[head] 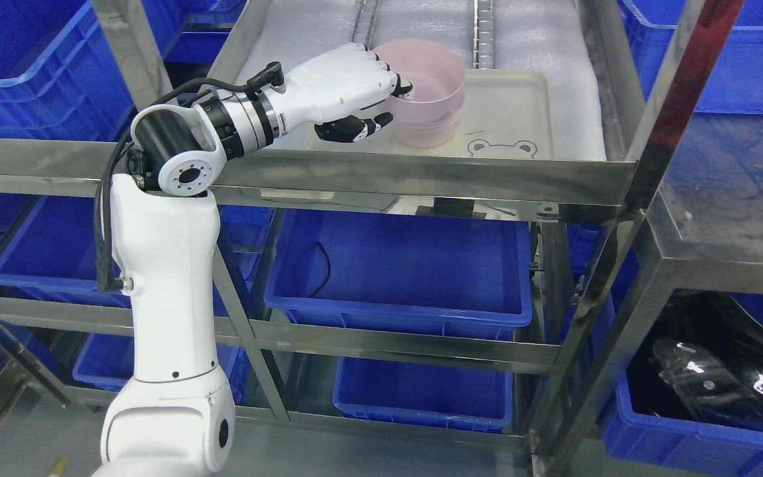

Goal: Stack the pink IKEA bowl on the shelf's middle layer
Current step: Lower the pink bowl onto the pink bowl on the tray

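Note:
A pink bowl (pixel 431 73) sits nested in a second pink bowl (pixel 429 127) on a cream tray (pixel 520 112) on the steel shelf (pixel 421 175). My left hand (pixel 355 86) reaches in from the left. Its fingers (pixel 403 87) curl over the upper bowl's left rim and its thumb (pixel 355 127) lies below, outside the wall. The hand is shut on the upper bowl. The right arm does not show.
The tray has a frog face drawn at its front edge (pixel 502 147). Blue bins stand on the lower levels (pixel 401 265) and around the rack. A slanted steel post (pixel 669 99) rises at the right. A dark object (pixel 719 377) lies at lower right.

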You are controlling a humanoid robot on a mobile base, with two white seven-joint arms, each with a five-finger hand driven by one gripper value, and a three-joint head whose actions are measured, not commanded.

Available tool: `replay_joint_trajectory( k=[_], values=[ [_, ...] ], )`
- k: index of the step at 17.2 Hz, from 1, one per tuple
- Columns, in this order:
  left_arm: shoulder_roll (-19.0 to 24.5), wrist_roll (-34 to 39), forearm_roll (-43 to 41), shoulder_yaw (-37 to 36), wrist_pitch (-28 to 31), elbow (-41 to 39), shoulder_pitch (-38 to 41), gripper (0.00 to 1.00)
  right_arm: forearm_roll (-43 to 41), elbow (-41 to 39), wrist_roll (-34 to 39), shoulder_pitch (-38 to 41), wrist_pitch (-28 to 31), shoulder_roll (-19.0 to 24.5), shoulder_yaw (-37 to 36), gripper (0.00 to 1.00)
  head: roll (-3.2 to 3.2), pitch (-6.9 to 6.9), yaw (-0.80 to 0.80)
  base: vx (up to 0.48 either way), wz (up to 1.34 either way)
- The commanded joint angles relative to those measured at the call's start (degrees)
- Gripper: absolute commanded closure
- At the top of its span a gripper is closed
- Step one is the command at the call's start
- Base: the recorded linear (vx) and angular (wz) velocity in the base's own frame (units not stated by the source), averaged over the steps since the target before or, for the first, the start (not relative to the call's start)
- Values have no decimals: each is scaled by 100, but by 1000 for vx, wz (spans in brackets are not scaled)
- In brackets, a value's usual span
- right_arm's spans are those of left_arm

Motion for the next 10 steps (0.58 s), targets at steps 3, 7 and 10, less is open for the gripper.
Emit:
replay_joint_trajectory(
  k=[3, 7, 10],
  values=[
    [100, -114, -832, 651, 2, 141, -20, 96, 0, -100, 4, 123, 4, -100, 0, 0, 0, 0, 0, 47, -298],
    [100, -70, -841, 713, 2, 123, -47, 96, 0, -100, 4, 123, 4, -100, 0, 0, 0, 0, 0, 26, -127],
    [100, 35, -833, 643, 2, 202, -38, 96, 0, -100, 4, 123, 4, -100, 0, 0, 0, 0, 0, -4, 16]
  ],
)
